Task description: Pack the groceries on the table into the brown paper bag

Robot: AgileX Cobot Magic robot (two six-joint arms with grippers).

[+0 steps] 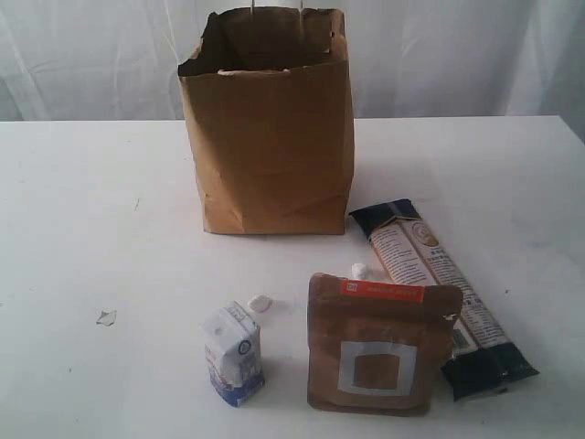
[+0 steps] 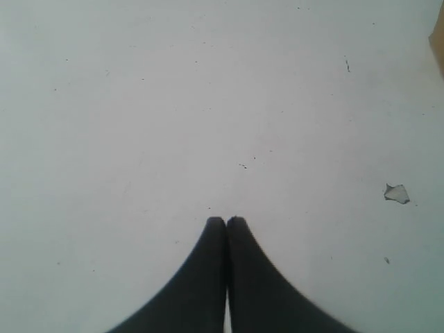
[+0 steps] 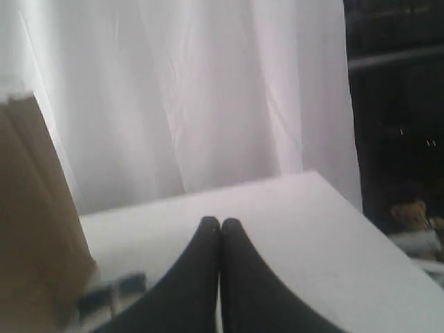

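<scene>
The brown paper bag (image 1: pixel 270 123) stands open and upright at the back middle of the white table (image 1: pixel 82 229). In front of it stand a small white-blue carton (image 1: pixel 234 354) and a brown pouch (image 1: pixel 379 345) with a white square. A long dark packet (image 1: pixel 443 294) lies to the right of the pouch. Neither arm shows in the exterior view. My left gripper (image 2: pixel 226 220) is shut and empty over bare table. My right gripper (image 3: pixel 220 222) is also shut and empty, with the bag's side (image 3: pixel 35 229) and the packet's end (image 3: pixel 111 291) beside it.
Two small white scraps (image 1: pixel 260 303) (image 1: pixel 360 271) and a grey chip (image 1: pixel 106 317) lie on the table. The chip (image 2: pixel 397 193) also shows in the left wrist view. A white curtain (image 1: pixel 457 55) hangs behind. The table's right edge (image 3: pixel 361 222) drops off to a dark area.
</scene>
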